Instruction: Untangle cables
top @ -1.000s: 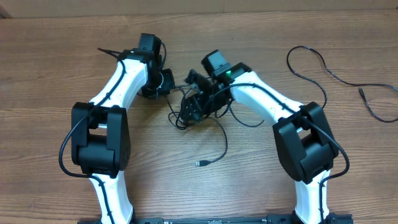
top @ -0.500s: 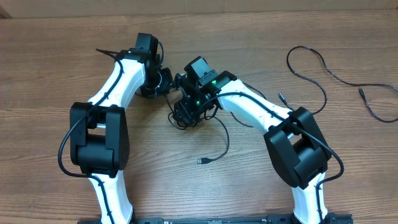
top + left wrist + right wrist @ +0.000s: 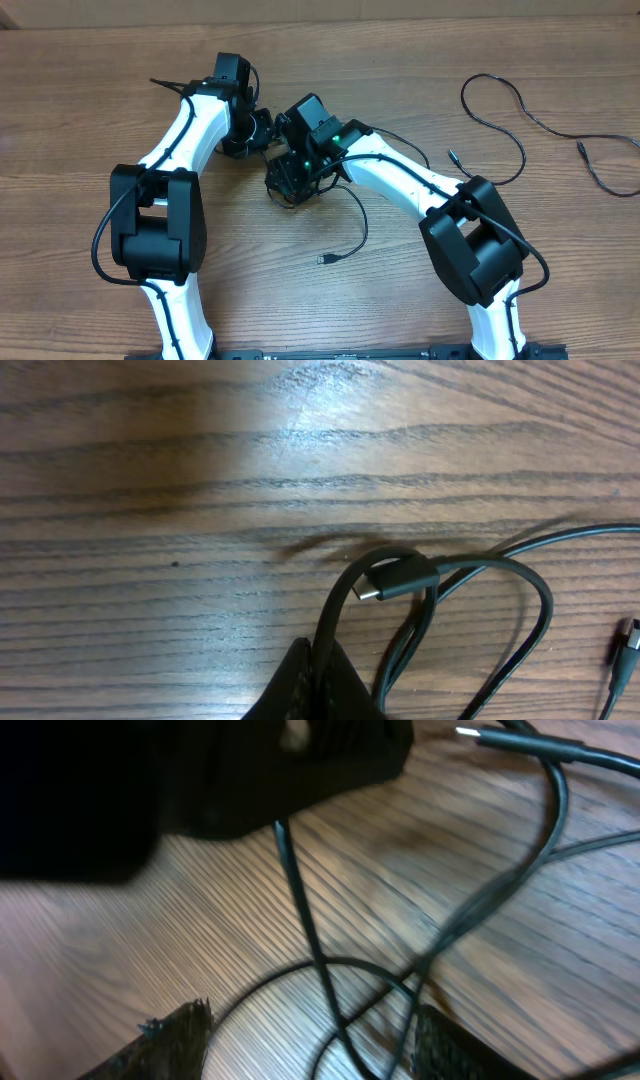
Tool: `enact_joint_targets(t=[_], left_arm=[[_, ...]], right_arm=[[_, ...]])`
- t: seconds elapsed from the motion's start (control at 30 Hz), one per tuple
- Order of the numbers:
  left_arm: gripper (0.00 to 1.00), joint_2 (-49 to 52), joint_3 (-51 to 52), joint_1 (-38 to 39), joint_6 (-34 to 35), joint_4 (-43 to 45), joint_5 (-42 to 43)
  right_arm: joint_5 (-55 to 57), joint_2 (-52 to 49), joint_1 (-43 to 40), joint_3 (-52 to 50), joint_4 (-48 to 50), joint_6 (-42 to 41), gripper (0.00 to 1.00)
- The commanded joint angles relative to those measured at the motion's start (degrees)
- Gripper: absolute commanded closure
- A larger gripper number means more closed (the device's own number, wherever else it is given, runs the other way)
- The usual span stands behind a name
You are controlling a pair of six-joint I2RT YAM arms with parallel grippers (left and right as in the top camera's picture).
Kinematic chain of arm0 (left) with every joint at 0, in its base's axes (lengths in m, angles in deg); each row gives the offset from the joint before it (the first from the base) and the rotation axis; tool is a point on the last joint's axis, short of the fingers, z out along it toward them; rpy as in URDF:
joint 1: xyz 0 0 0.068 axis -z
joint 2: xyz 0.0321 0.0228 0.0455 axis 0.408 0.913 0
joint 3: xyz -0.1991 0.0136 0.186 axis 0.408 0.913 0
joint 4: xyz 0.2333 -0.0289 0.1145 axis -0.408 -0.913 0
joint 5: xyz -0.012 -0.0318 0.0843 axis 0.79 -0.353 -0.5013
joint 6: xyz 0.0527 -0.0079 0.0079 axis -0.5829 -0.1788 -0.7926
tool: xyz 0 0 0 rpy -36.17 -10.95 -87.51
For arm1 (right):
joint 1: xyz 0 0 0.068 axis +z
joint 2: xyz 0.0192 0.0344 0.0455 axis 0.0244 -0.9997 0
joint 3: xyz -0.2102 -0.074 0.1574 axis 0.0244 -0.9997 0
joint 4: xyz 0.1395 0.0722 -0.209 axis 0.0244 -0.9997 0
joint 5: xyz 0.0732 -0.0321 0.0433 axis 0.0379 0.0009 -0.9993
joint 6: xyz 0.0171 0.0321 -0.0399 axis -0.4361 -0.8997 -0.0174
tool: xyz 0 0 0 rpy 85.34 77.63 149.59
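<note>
The tangled black cables [image 3: 318, 196] lie mid-table between my two arms. My left gripper [image 3: 322, 665] is shut on one strand of them, and that strand loops up to a USB-C plug [image 3: 396, 578] just ahead of the fingertips. From above, the left gripper [image 3: 258, 130] sits at the knot's upper left. My right gripper [image 3: 310, 1030] hangs open over the tangle, with crossing strands [image 3: 318, 970] lying between its fingers. In the overhead view the right gripper [image 3: 284, 182] covers most of the knot. One free cable end [image 3: 325, 260] trails toward the front.
A separate black cable [image 3: 497, 112] loops on the table at the back right, and another [image 3: 598, 165] runs to the far right edge. In the right wrist view the left gripper's dark body [image 3: 250, 770] looms close above the strands.
My right arm has swung left, bringing its gripper over the knot and close to the left gripper. The left arm has barely shifted and keeps its hold.
</note>
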Motion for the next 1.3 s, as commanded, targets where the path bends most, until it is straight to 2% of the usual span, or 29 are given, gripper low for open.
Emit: enact_joint_targets(t=[0.0, 0.53, 0.57, 0.7, 0.8, 1.1, 1.27], left_arm=[[0.95, 0.5, -0.13, 2.78, 0.15, 0.5, 4.15], [0.95, 0.5, -0.13, 2.78, 0.15, 0.52, 4.15], [0.95, 0.52, -0.13, 2.78, 0.15, 0.52, 4.15], [0.96, 0.5, -0.13, 2.47, 0.13, 0.52, 2.75], [0.96, 0.5, -0.13, 0.9, 0.15, 0.42, 2.32], [0.96, 0.5, -0.13, -1.11, 0.13, 0.0, 3.76], [0.96, 0.52, -0.13, -1.09, 0.13, 0.0, 3.76]], right_arm=[[-5.7, 1.53, 6.12, 0.61, 1.18, -1.79, 0.35], [6.27, 1.53, 9.22, -5.14, 0.57, -1.81, 0.38], [6.43, 1.53, 9.22, -5.18, 0.61, -1.81, 0.4], [5.64, 1.73, 9.22, -5.14, -0.9, -1.86, 0.77], [5.49, 4.07, 8.17, -3.98, -3.5, -1.84, 0.96], [4.5, 13.16, 6.4, -2.91, -3.04, -1.75, 0.96], [-5.16, 15.93, 4.76, -2.91, -3.08, 2.32, 0.96]])
